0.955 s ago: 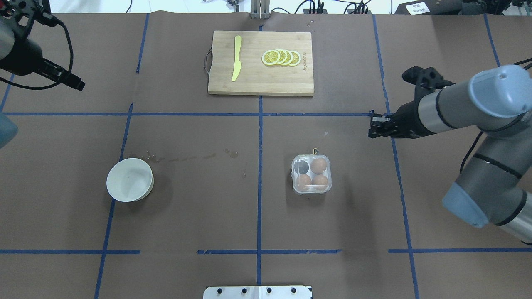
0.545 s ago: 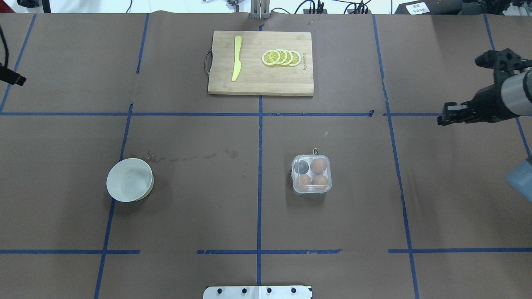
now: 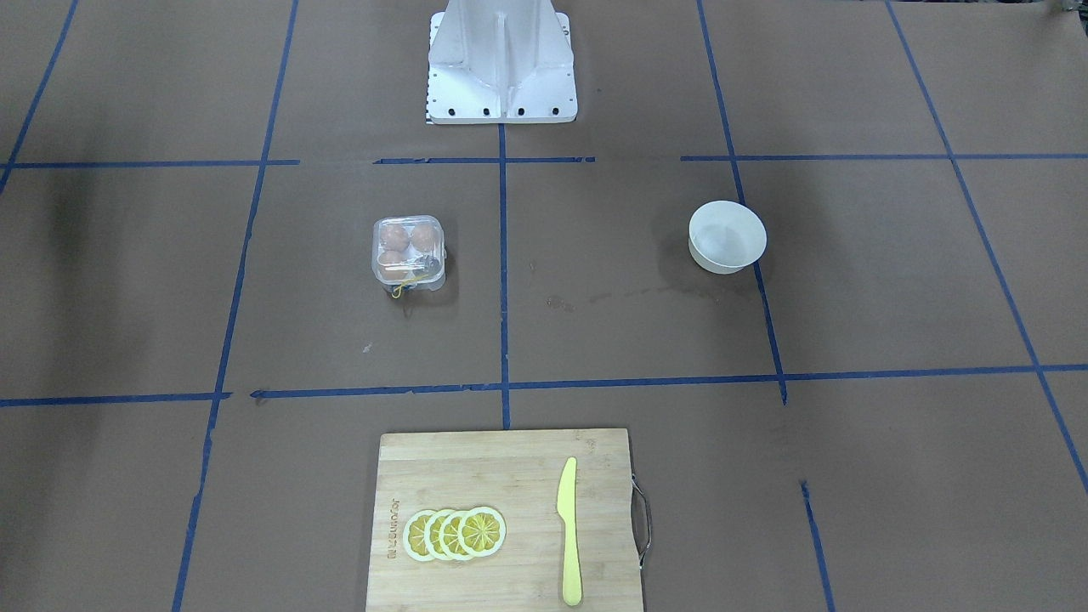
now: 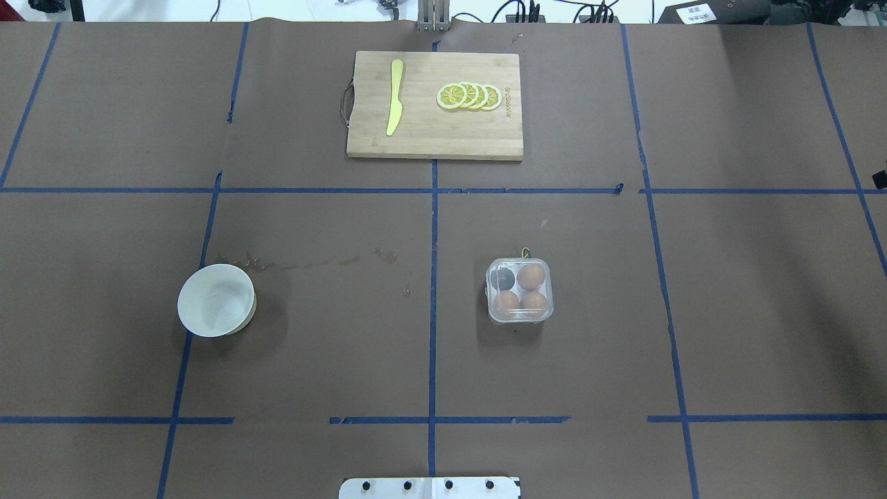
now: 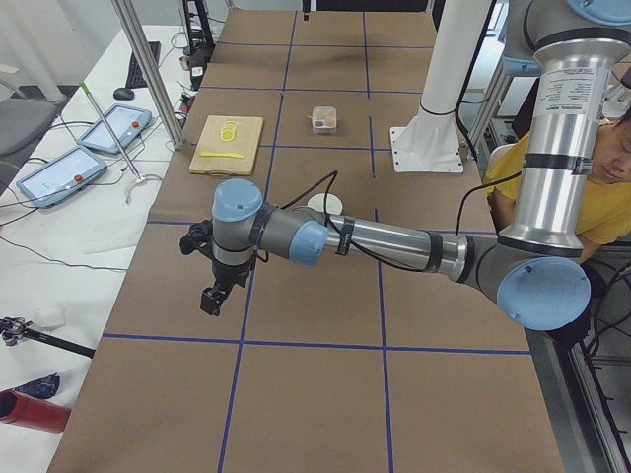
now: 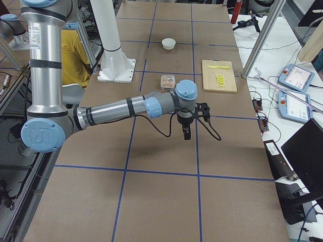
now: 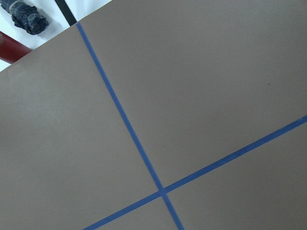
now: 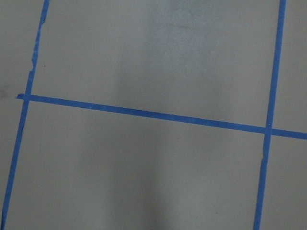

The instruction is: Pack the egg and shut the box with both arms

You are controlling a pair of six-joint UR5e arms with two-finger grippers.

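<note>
Front-facing: box (image 3: pixel 409 249) sits mid-table (image 3: pixel 850 280), toward the base-side edge, lid seemingly down.
Overhead: egg (image 4: pixel 531 276) inside; one cup dark.
Side views: left gripper (image 5: pixel 211 296) and right gripper (image 6: pixel 186 134) hang near opposite ends; both are empty, opening cannot be told.
Risk: an unlatched lid springs open.

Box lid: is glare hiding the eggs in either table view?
Overhead exterior: little glare, the box shows three brown eggs crisply. Exterior front-facing: lid sheen pales the eggs and blurs the near cups.
</note>
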